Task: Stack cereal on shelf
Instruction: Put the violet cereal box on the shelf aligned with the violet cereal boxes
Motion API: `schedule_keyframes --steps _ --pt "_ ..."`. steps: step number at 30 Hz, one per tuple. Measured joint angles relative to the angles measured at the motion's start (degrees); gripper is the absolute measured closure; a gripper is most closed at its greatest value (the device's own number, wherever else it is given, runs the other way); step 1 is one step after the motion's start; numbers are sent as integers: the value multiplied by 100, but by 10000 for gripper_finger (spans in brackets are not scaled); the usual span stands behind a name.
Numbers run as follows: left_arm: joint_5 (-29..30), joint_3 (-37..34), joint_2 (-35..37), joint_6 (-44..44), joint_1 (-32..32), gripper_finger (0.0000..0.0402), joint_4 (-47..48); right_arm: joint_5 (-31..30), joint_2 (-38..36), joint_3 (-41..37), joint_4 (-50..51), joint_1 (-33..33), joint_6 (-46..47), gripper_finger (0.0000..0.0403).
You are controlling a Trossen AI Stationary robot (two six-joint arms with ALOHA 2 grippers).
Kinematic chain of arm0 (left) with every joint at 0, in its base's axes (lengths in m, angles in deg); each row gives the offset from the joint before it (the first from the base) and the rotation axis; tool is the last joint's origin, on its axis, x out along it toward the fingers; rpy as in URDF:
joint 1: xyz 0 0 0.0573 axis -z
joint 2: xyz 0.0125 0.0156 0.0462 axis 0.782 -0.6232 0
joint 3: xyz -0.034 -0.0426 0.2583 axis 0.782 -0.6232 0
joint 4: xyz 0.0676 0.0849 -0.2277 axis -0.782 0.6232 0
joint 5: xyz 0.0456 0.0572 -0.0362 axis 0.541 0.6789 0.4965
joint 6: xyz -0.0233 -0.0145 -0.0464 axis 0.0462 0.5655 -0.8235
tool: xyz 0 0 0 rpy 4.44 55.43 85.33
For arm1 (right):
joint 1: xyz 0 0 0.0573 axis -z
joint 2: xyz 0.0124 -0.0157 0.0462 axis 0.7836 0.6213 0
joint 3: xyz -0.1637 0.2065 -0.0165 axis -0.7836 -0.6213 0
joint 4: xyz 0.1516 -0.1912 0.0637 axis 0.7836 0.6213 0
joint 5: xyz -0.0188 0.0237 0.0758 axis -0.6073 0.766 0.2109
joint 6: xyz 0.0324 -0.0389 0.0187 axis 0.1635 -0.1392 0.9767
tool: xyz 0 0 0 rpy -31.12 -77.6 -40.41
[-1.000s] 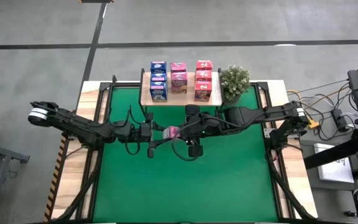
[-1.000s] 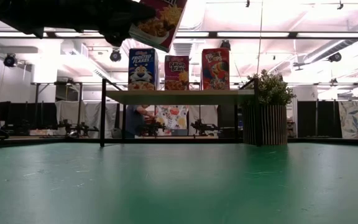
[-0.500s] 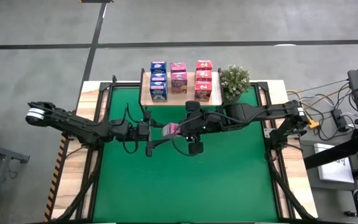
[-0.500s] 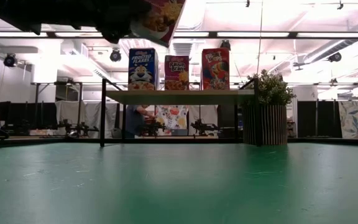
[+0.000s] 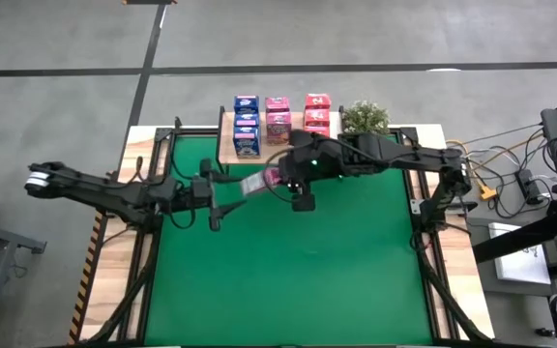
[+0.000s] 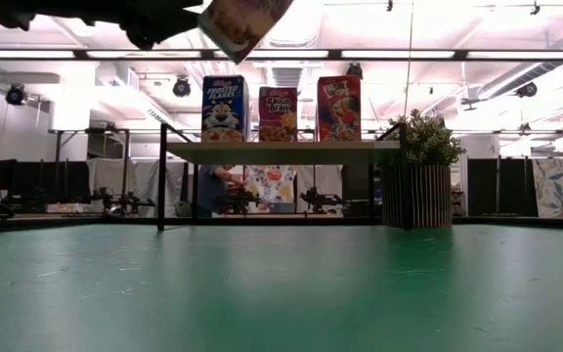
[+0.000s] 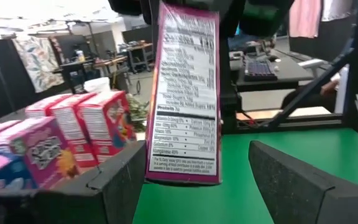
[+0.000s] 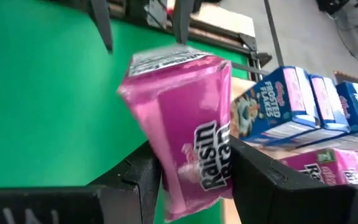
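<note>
the green mat (image 5: 288,280) covers the surface, and the part of it nearest the camera is bare.

above the middle of the mat, the left claw (image 5: 222,201) is spread wide and lets go of everything. its two dark fingers (image 7: 300,186) stand on either side of a small pink cardboard raisin bran box (image 5: 257,182), but they do not touch it.

the right claw (image 5: 280,177) is clenched on that pink box (image 8: 182,155) and holds it up in the air, tilted, over the far part of the mat. in the low view the box (image 6: 242,22) hangs high above the surface, in front of the shelf and a bit to the picture's left.

farther back stands the shelf, a light wooden board on thin black legs (image 5: 226,155). on it sit the other small cereal boxes in three rows: blue boxes (image 5: 247,126), pink boxes (image 5: 278,121) and red boxes (image 5: 317,114). the right arm hides some of the red row.

just beside the shelf is a small green plant in a ribbed round pot (image 6: 420,181).

past the surface the low view shows a big room with bright ceiling lights (image 6: 438,54).
</note>
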Motion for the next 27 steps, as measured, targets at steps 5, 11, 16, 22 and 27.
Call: schedule_keyframes --steps 5,11,16,22,27 --pt "270 -2 295 14 8 139 320 -130 203 149 279 280 -560 255" --pt "478 -8 448 22 10 139 589 -207 231 170 425 699 -828 255" --pt "475 -8 421 22 13 139 620 -109 231 170 429 956 -904 255" --pt "488 -8 260 -22 11 139 605 101 231 170 743 1097 -811 255" --pt "490 -8 107 -22 9 139 563 229 286 166 785 1149 -738 255"
